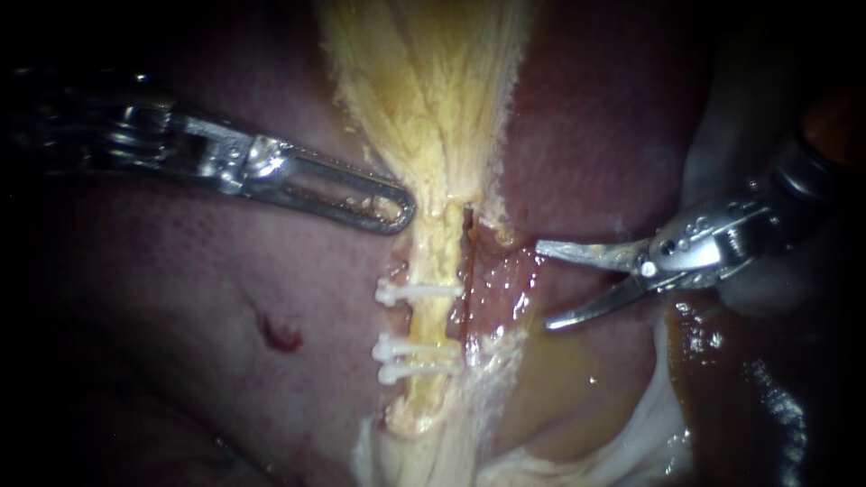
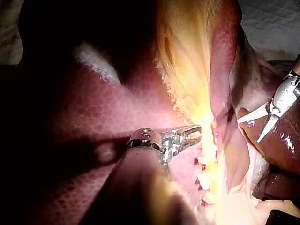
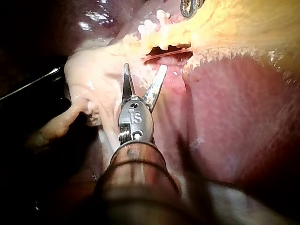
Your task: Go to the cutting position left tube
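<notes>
**Scissor blades short of the left tube; approach incomplete.**
The right instrument (image 1: 543,284) holds its blades apart at 3 o'clock of the pale yellow left tube (image 1: 433,316), not touching it. The left instrument (image 1: 400,213), jaws together, rests against the tube's 10 o'clock edge. Probably remaining: reaching the gap between the white plastic clips (image 1: 417,293).

Liver (image 1: 225,298) showing dark red with fine pale mottling; tube (image 1: 435,257) glowing streaky yellow; clips (image 1: 417,293) on it reading white.

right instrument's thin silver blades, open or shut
Open. The right instrument has its thin silver blades spread in a V, clear gap between, gripping nothing, short of the yellow clipped tube.
</notes>
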Action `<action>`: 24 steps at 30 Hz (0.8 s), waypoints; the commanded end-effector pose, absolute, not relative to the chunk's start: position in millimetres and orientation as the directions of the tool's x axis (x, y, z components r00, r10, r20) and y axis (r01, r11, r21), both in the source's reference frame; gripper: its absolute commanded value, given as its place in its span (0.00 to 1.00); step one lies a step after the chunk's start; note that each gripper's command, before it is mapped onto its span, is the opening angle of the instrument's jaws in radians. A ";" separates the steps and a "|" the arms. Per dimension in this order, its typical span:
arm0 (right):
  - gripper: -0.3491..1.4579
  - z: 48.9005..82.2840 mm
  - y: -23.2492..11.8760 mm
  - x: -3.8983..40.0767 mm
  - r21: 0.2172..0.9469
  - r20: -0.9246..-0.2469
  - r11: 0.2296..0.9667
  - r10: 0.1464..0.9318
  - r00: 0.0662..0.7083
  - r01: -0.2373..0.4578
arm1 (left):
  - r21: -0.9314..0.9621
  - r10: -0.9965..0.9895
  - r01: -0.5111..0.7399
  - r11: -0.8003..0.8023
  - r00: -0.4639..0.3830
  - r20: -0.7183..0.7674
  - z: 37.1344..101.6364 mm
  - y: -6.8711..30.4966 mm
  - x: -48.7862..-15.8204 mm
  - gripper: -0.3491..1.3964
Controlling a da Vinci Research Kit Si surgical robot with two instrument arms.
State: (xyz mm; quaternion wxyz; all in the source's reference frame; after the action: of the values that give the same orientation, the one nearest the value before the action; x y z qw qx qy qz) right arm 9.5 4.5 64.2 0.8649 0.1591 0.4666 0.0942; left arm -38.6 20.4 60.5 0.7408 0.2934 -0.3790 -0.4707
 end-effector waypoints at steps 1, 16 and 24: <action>0.99 64.2 4.6 9.5 0.363 -0.777 0.932 0.312 0.547 -0.015 | 0.793 -0.920 0.473 0.384 0.270 0.284 60.2 20.4 -38.3 0.00; 0.99 64.1 4.7 9.6 0.363 -0.776 0.932 0.313 0.547 -0.019 | 0.791 -0.926 0.484 0.374 0.248 0.286 55.0 21.9 -33.4 0.00; 0.99 64.8 3.8 11.5 0.379 -0.782 0.925 0.311 0.540 0.017 | 0.789 -0.925 0.487 0.375 0.246 0.288 55.3 21.6 -33.7 0.00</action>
State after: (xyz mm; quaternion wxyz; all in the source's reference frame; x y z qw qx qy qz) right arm 11.9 3.6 64.9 0.8596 0.1742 0.4732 0.0825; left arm -33.7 21.6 55.3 0.7352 0.2871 -0.3829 -0.4800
